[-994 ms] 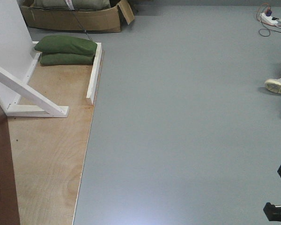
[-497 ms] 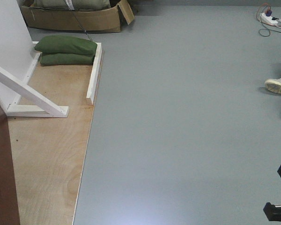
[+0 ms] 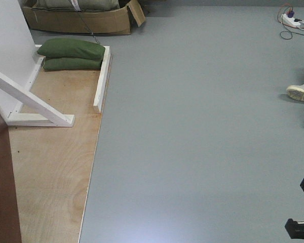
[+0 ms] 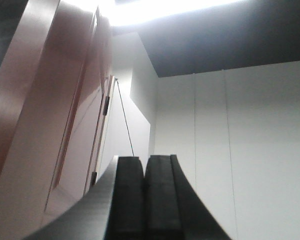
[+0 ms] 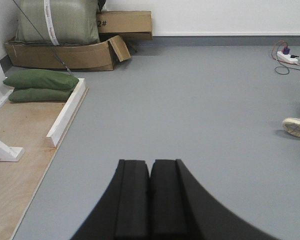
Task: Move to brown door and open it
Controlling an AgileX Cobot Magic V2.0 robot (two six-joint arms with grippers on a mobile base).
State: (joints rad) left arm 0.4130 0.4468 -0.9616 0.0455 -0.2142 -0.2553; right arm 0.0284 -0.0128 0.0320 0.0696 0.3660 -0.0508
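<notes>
The left gripper (image 4: pixel 144 167) had its 2 black pads pressed flat together with nothing between them. The right gripper (image 5: pixel 150 167) was closed the same way, also empty. Neither touched anything.

In the left wrist view, just beyond the left gripper, the brown door (image 4: pixel 65 130) rose steeply along the left side, seen from below, with a white wall beside it. In the front view only a narrow strip of its glossy edge showed at the lower left corner, standing on the plywood base (image 3: pixel 55 162). The lever handle was in no view, and I could not tell how far the door stood from its frame.

The right gripper pointed out over open grey floor (image 5: pixel 190 100), well apart from the door. Further off lay the white frame brace (image 3: pixel 30 98), 2 green sandbags (image 3: pixel 73 54), a cardboard box (image 3: pixel 76 21) and, at the right edge, a shoe (image 3: pixel 301 92).

By my reading, the step in hand was the approach and line-up. The door was close on the left, but no grasp had begun.

The next move probably called for bringing the handle into the left wrist's sight and parting those jaws. They would then close around the lever, press it down and swing the door, with the base keeping off the brace and the plywood's edge.
</notes>
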